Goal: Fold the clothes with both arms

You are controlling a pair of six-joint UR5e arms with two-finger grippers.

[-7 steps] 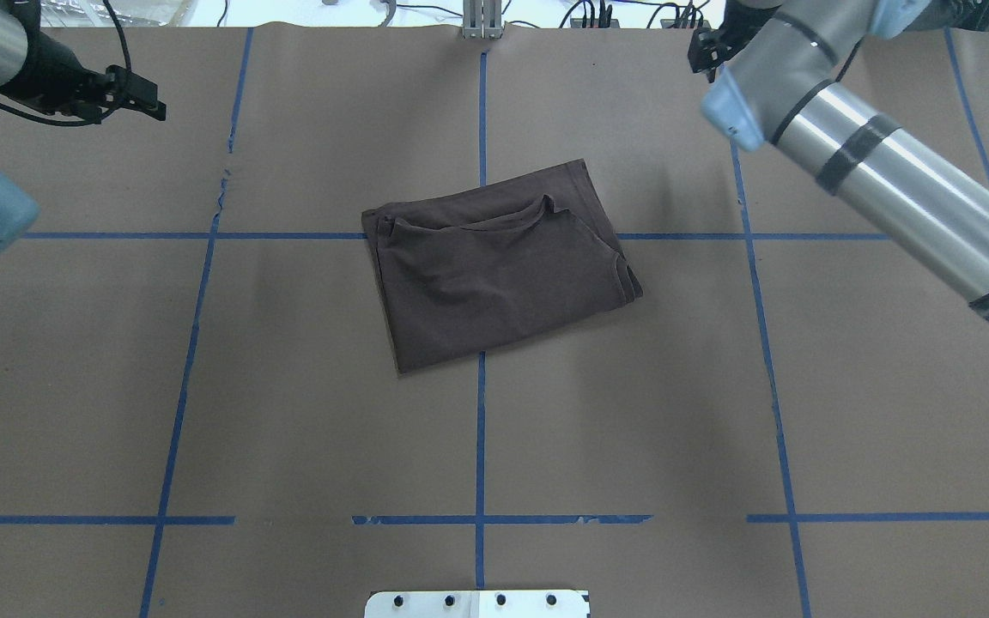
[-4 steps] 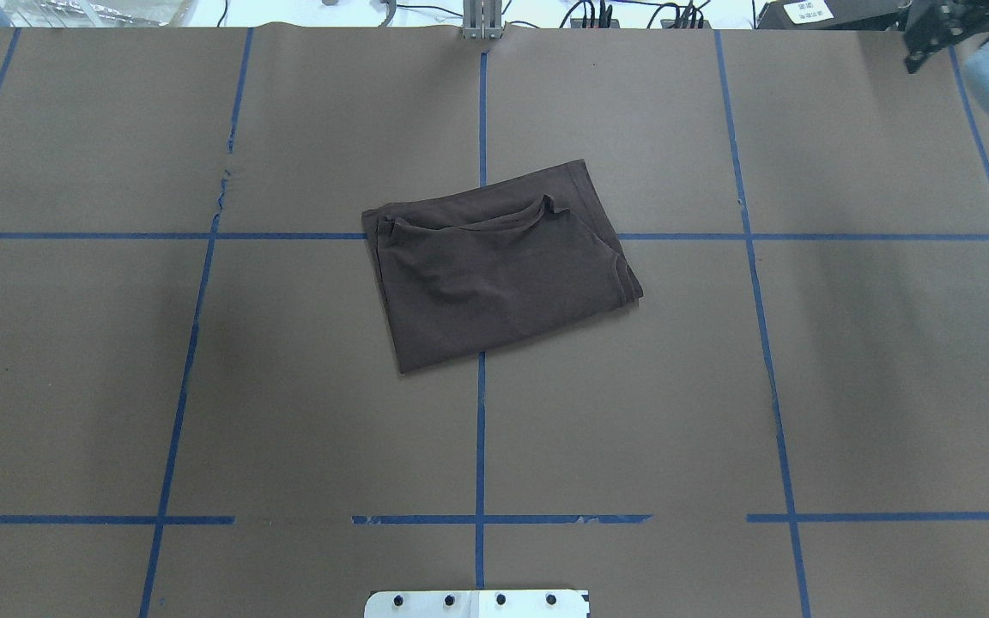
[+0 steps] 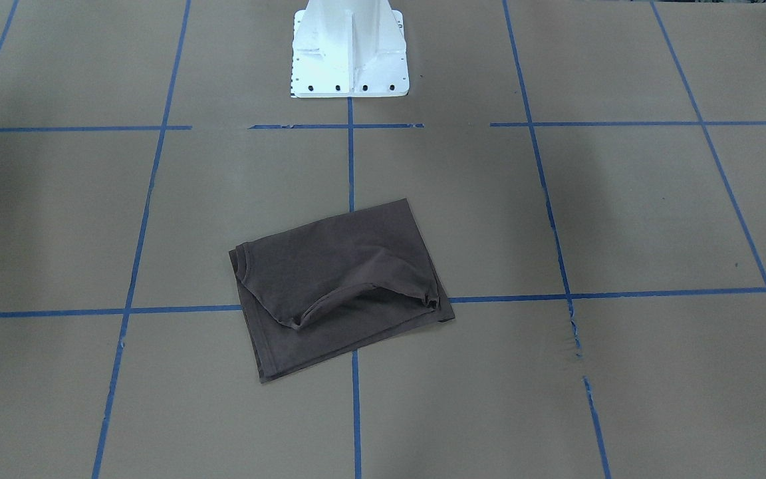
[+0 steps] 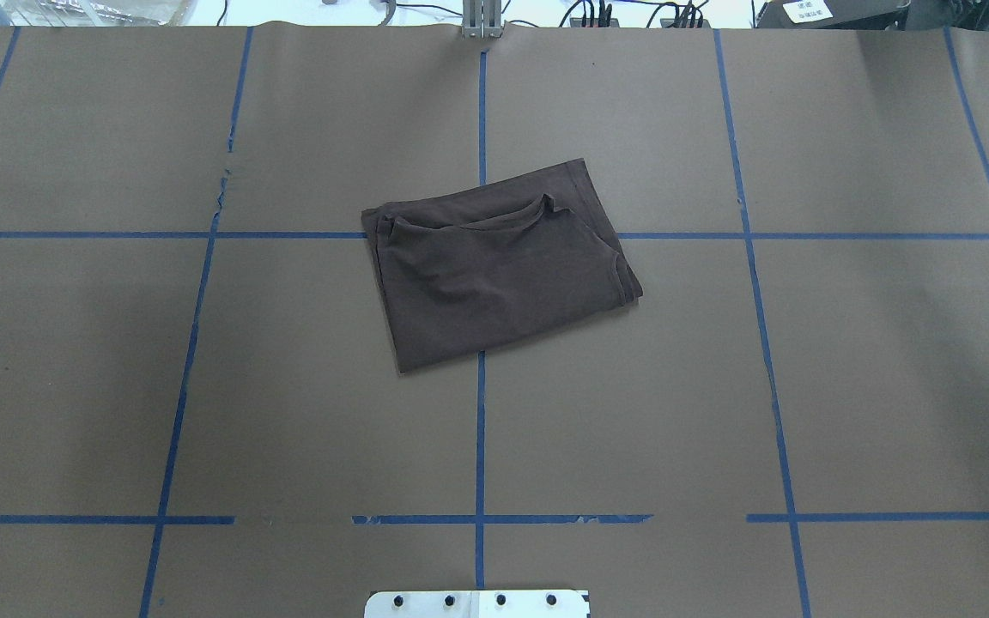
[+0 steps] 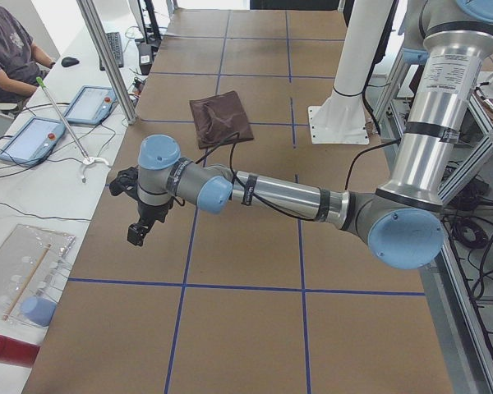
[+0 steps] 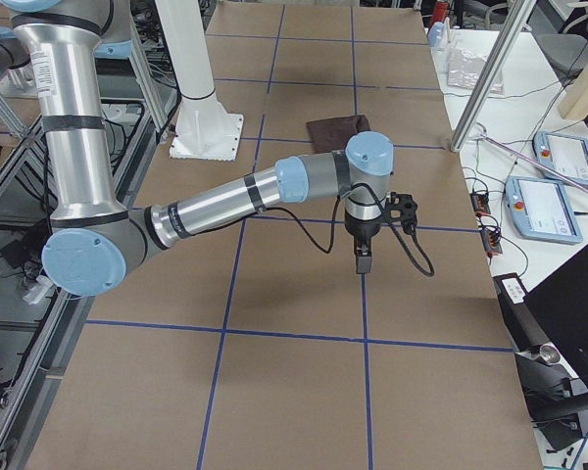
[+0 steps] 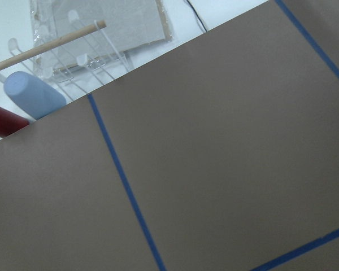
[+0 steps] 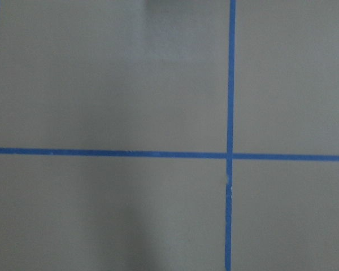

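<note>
Folded garment at rest. The T-shirt [image 4: 499, 270] lies as a compact layered rectangle on the brown paper table [image 4: 803, 386], covering the crossing of two blue tape lines [image 4: 479, 429] near the table's middle. In the overhead view its long edges are skewed, the 3 o'clock end tipped toward 2 o'clock, and the ribbed collar [image 4: 512, 219] forms a slightly raised arc along the 12 o'clock side of the top layer. The white pedestal [image 3: 350, 53] stands at 6 o'clock in that view, well apart from the cloth. Nothing touches the shirt. The left arm [image 5: 279, 193] reaches out high over the table's end at 9 o'clock and the right arm [image 6: 225, 201] over the end at 3 o'clock. The left gripper [image 5: 138, 234] and right gripper [image 6: 363, 262] hang point-down above bare paper, and we cannot tell whether either is spread or pressed together, since only the side views show them. We judge the folding essentially complete and the step in hand to be parking clear of the garment. To do this well, we keep both wrists high and outboard, so no cable or finger sweeps the thin fabric. Should the raised collar need flattening, we would come straight down from above with both arms together, pressing and not dragging, lest the layers slide.
</note>
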